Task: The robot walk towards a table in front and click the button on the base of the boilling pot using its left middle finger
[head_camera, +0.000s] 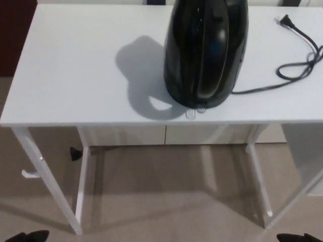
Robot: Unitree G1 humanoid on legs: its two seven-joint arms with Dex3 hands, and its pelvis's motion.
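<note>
A glossy black boiling pot (206, 50) stands upright near the front edge of the white table (75, 65), right of its middle. A small clear button tab (194, 112) sticks out from the pot's base toward me. A sliver of black shows at each bottom corner, my left hand (25, 236) and my right hand (299, 237), both low and far short of the table. Too little of either shows to read its state.
A black power cord (298, 68) loops from the pot's base across the table's right side and ends in an unplugged plug (283, 20). White table legs (81, 186) stand on beige carpet. White cabinet fronts sit behind and under the table.
</note>
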